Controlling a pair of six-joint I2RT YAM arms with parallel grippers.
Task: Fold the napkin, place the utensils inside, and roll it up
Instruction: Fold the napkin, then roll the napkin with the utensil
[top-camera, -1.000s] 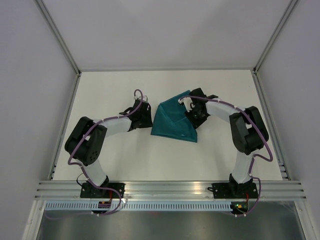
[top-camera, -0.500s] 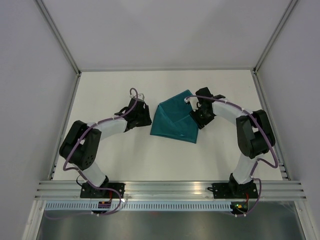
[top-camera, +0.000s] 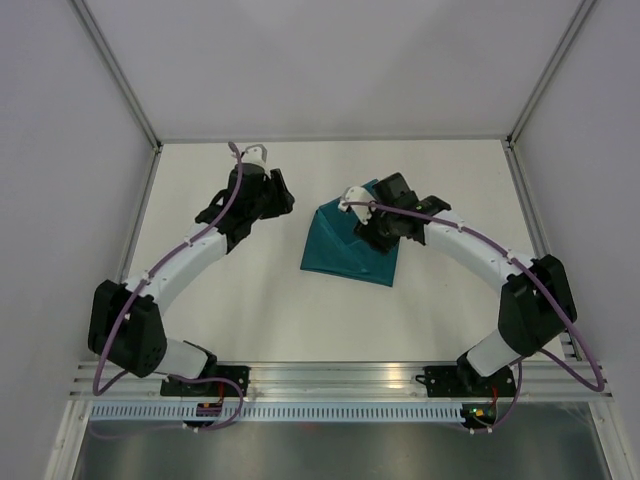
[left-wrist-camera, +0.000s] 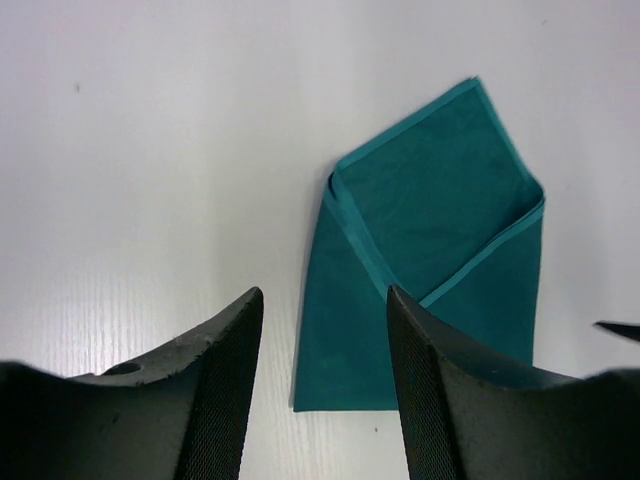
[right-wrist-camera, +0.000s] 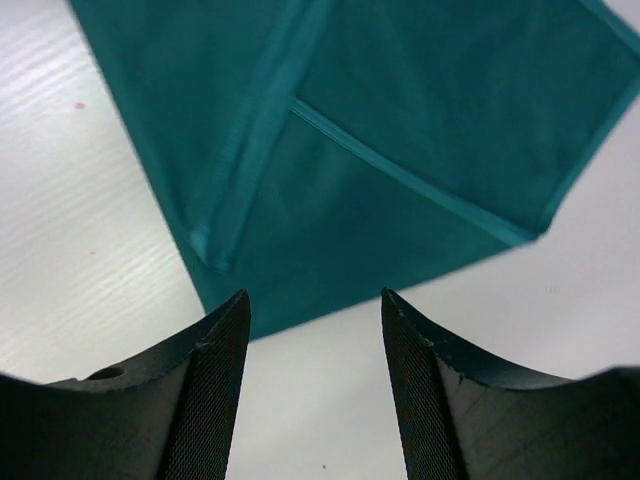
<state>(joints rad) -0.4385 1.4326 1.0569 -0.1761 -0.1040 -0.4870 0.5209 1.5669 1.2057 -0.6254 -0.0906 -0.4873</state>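
The teal-green napkin (top-camera: 345, 250) lies folded into a pointed, overlapping shape on the white table, mid-table. It also shows in the left wrist view (left-wrist-camera: 430, 250) and the right wrist view (right-wrist-camera: 400, 150). My left gripper (top-camera: 283, 195) is open and empty, off to the napkin's far left, apart from it; its jaws (left-wrist-camera: 324, 292) frame the napkin's left edge from a distance. My right gripper (top-camera: 372, 232) is open and empty, hovering over the napkin's right part; its jaws (right-wrist-camera: 314, 295) stand above the cloth's edge. No utensils are in view.
The white tabletop (top-camera: 250, 300) is bounded by grey walls at the back and sides. An aluminium rail (top-camera: 340, 375) runs along the near edge by the arm bases. A dark fingertip shows at the right edge of the left wrist view (left-wrist-camera: 620, 328).
My left arm has stretched out and swung its gripper away from the napkin toward the far left. My right gripper has shifted left over the napkin. The napkin has stayed put.
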